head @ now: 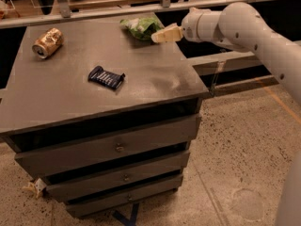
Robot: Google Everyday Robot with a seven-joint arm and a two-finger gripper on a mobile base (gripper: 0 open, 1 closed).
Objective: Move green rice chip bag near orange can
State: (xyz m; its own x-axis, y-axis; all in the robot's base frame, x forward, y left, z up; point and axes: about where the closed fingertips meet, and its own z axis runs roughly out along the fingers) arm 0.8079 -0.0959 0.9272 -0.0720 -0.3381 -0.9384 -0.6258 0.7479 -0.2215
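Observation:
The green rice chip bag point(140, 26) lies at the far right of the grey cabinet top point(141, 74), near its back edge. The orange can point(47, 42) lies on its side at the far left of the same top. My gripper point(157, 36) reaches in from the right on a white arm and its cream tip is just right of the bag, at the bag's edge and slightly above the top. The bag and the can lie far apart.
A flat dark blue wrapper point(106, 77) lies in the middle of the cabinet top. The cabinet has three drawers point(117, 147) below. A rail and shelf point(141, 6) run behind it. Speckled floor point(244, 164) lies to the right.

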